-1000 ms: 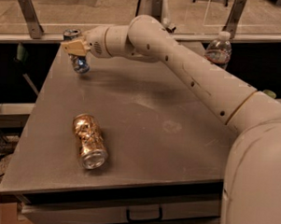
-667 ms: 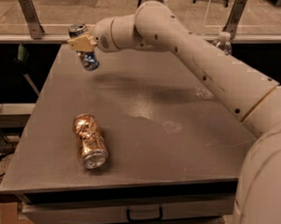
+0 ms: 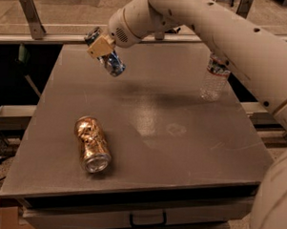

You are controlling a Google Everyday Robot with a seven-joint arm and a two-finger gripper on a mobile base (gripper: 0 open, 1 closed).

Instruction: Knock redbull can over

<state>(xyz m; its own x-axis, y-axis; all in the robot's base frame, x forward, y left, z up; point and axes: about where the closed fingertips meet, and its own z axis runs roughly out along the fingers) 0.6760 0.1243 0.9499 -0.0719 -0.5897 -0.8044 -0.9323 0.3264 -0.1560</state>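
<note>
The redbull can (image 3: 113, 64), small, blue and silver, is tilted with its top toward the far left and held above the grey table (image 3: 181, 113). My gripper (image 3: 100, 44) is shut on its upper part, tan fingertips around it, at the table's far left. The can does not touch the table. My white arm reaches in from the upper right.
A larger gold-copper can (image 3: 92, 144) lies on its side at the front left of the table. A clear plastic water bottle (image 3: 215, 76) stands upright at the far right, partly behind my arm. A drawer with a handle (image 3: 147, 217) is under the front edge.
My gripper has lifted the redbull can off the table and carried it right and toward the table's middle, tilting it. The gold can has not moved.
</note>
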